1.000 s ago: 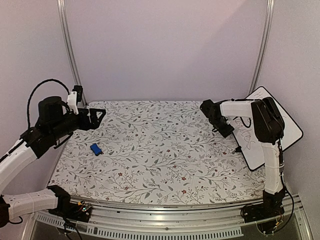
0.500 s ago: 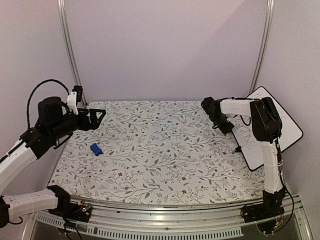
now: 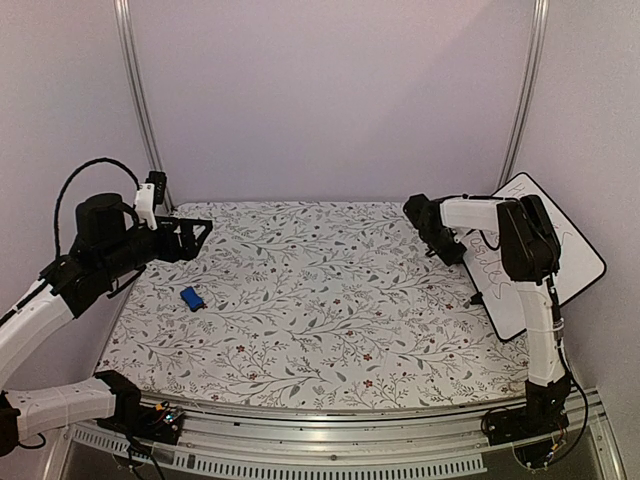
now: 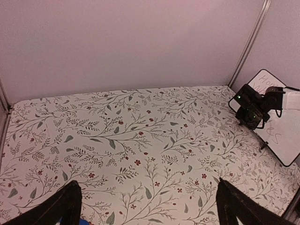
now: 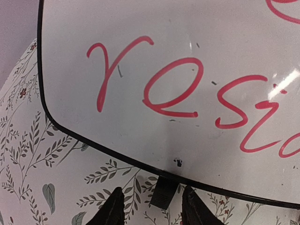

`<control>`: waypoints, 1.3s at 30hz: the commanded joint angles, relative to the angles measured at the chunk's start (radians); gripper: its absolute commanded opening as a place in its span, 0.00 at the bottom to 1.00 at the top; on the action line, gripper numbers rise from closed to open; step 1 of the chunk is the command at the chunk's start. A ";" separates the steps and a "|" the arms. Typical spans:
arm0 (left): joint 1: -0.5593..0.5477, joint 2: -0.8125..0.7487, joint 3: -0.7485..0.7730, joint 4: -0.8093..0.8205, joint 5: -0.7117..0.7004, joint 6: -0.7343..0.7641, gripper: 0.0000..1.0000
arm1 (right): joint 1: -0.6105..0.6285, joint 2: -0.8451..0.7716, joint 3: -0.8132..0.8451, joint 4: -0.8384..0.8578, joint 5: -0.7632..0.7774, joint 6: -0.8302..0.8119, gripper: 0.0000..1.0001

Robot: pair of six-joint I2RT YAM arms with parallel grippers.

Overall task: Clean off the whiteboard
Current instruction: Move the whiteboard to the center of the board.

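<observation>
The whiteboard point(image 3: 578, 252) stands at the far right of the table point(image 3: 320, 300), tilted up, its right side toward the right wall and its lower edge on the flowered cloth. It looks thin, stiff and light, with a glossy face that would likely slip under a pinch, so the black rim or 1 of its small feet seems the safer hold. The red writing point(image 5: 173, 89) is not yet wiped. The right gripper point(image 5: 152, 197) sits at the board's left edge, its 2 fingers apart on either side of a black foot point(image 5: 164, 194), not visibly touching it. The left gripper point(image 4: 147, 187) hovers wide apart over the far left, holding nothing. The blue eraser point(image 3: 191, 297) lies well apart on the left. Most of the cloth between offers room to lay the board flat; the right wall crowds it, and a push at the rim could tip it or make it slide.
</observation>
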 commanded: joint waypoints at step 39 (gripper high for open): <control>0.058 -0.015 -0.010 0.040 0.072 -0.007 1.00 | 0.014 0.008 -0.008 -0.021 0.020 -0.037 0.54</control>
